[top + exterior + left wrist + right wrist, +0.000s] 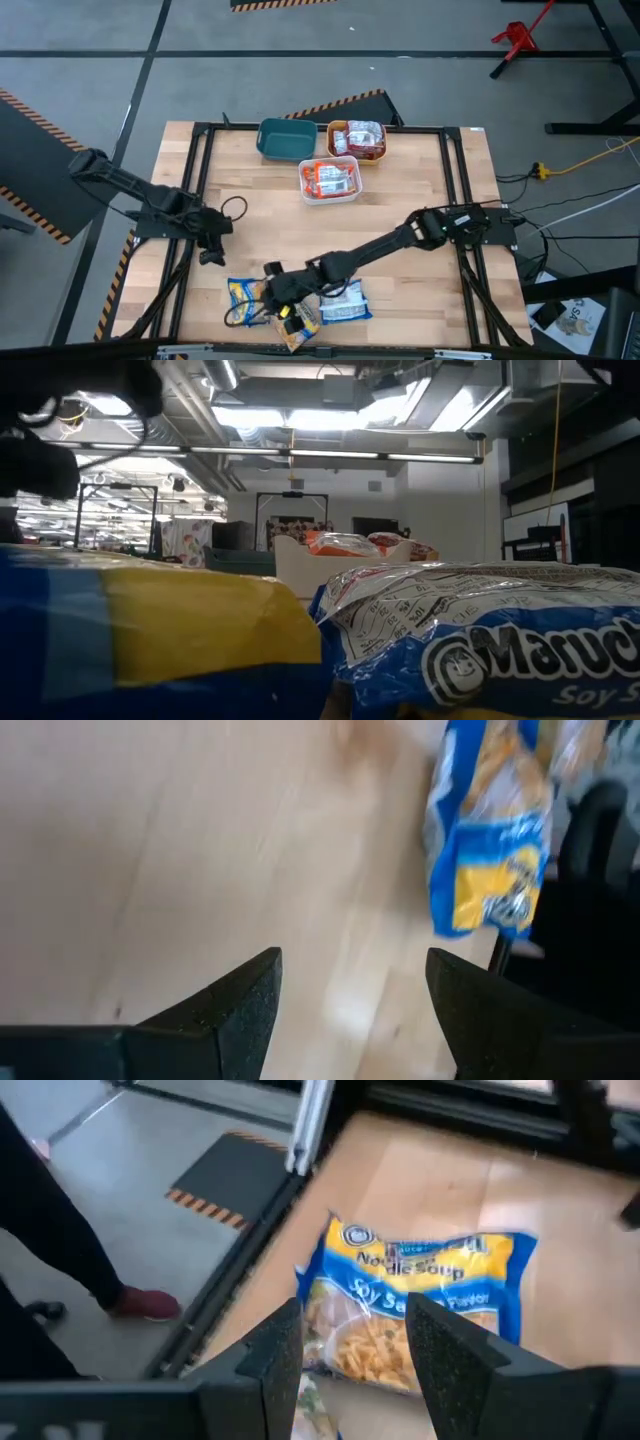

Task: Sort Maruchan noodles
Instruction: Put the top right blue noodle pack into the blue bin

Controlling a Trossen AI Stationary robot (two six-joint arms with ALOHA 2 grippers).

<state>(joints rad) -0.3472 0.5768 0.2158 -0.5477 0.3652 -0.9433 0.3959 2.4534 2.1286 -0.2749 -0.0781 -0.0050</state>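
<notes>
Two of three blue-yellow noodle packets lie flat near the table's near edge. In the low view two of them fill the foreground. My right gripper holds up the third, a blue soy packet. My left gripper is open over bare wood, left of the packets, with one blue packet ahead of it. Orange-red packets lie in the white bin, and maroon-white packets lie in the orange bin.
The teal bin, orange bin and white bin stand at the table's far middle. Bare wood lies between the bins and the packets. A person's legs and a red shoe show on the floor beyond the table's edge.
</notes>
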